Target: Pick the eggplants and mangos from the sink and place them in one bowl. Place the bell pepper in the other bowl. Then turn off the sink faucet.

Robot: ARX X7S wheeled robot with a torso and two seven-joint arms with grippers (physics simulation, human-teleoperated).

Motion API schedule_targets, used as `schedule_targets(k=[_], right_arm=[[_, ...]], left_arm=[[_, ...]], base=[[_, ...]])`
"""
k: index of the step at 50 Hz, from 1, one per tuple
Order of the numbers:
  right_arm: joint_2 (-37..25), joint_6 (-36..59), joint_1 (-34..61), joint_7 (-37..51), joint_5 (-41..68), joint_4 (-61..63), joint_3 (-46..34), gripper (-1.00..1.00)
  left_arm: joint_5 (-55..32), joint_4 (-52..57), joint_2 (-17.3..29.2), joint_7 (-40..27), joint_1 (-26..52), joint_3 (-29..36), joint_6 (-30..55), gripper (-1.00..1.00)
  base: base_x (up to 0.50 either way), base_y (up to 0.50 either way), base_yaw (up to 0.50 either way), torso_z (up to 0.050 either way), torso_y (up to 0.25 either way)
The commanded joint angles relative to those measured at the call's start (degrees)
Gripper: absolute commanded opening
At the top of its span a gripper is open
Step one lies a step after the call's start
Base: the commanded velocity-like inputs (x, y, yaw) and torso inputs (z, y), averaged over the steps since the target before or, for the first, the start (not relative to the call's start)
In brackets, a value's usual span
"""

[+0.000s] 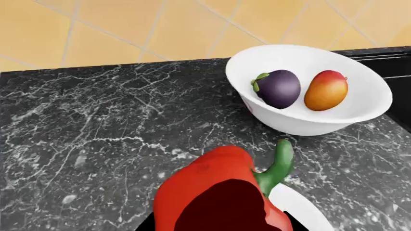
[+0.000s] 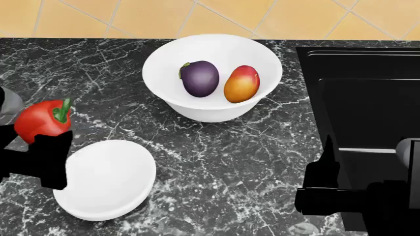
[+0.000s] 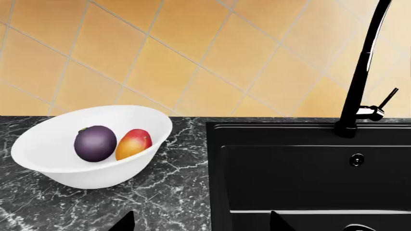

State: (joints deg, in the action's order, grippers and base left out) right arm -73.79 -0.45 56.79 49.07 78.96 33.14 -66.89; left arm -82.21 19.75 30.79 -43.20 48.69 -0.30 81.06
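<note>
The red bell pepper (image 2: 41,120) with its green stem hangs at the counter's left, just above the rim of the empty white bowl (image 2: 105,179); my left gripper (image 2: 36,147) is shut on it. In the left wrist view the bell pepper (image 1: 218,192) fills the space between the jaws. The other white bowl (image 2: 213,105) at the back holds a purple eggplant (image 2: 200,78) and an orange-red mango (image 2: 241,83). My right gripper (image 2: 325,169) stands open and empty over the counter at the black sink's (image 2: 367,108) front left edge. The black faucet (image 3: 363,67) rises behind the sink; no water shows.
Black marble counter (image 2: 217,162) runs between the two bowls. An orange tiled wall (image 2: 196,14) stands behind it. The sink basin (image 3: 308,178) shows nothing in it, with a drain knob (image 3: 356,160) on its back wall.
</note>
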Motion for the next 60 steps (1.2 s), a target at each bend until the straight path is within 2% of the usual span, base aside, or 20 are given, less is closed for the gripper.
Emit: schedule_targets(k=[1, 5, 14, 20, 39, 48, 49, 53, 60], right_arm=[[-0.4, -1.7, -1.5, -0.5, -1.3, 1.2, 0.6, 1.00], [-0.3, -2.2, -2.0, -0.8, -1.3, 1.5, 0.4, 1.00], [-0.5, -1.8, -1.5, -1.5, -0.2, 0.9, 0.8, 1.00], [-0.8, -4.0, -3.4, -1.5, -1.1, 0.8, 0.3, 1.00], [-1.2, -6.4, -5.4, -1.1, -1.4, 0.8, 0.0, 1.00], [-2.0, -7.5, -6.1, -1.1, -1.7, 1.3, 0.1, 1.00], [-2.0, -7.5, -6.2, -1.2, -1.7, 1.3, 0.1, 1.00], [-2.3, -8.2, -6.6, -1.2, -2.1, 1.5, 0.0, 1.00], [-1.6, -7.7, -6.3, -1.5, -1.8, 0.9, 0.2, 1.00]], left_arm=[[-3.7, -4.2, -7.7, -3.9, 6.3, 6.2, 3.1, -1.00], [-6.1, -6.0, -9.4, -5.5, 9.2, 8.0, 4.0, -1.00], [-0.3, -13.4, -10.5, -1.7, 12.4, 14.1, 3.4, -1.00], [0.4, -14.3, -10.4, -2.9, 11.6, 16.5, 3.8, -1.00], [2.5, -18.5, -9.2, -3.0, 10.8, 19.3, 1.1, -1.00], [0.5, -18.4, -8.1, -5.0, 10.1, 18.8, 1.1, -1.00], [0.2, -18.4, -8.1, -5.2, 10.2, 18.8, 1.2, 1.00], [-2.3, -18.2, -8.3, -7.6, 10.7, 18.1, 1.7, 1.00], [-2.8, -18.4, -8.1, -7.5, 10.4, 18.3, 0.6, 1.00]], base=[[0.00, 0.00, 0.00, 0.000, 0.015], [0.00, 0.00, 0.00, 0.000, 0.000], [0.00, 0.00, 0.00, 0.000, 0.000], [0.00, 0.00, 0.00, 0.000, 0.000], [0.00, 0.00, 0.00, 0.000, 0.000], [0.00, 0.00, 0.00, 0.000, 0.000], [0.00, 0.00, 0.00, 0.000, 0.000], [0.00, 0.00, 0.00, 0.000, 0.000], [0.00, 0.00, 0.00, 0.000, 0.000]])
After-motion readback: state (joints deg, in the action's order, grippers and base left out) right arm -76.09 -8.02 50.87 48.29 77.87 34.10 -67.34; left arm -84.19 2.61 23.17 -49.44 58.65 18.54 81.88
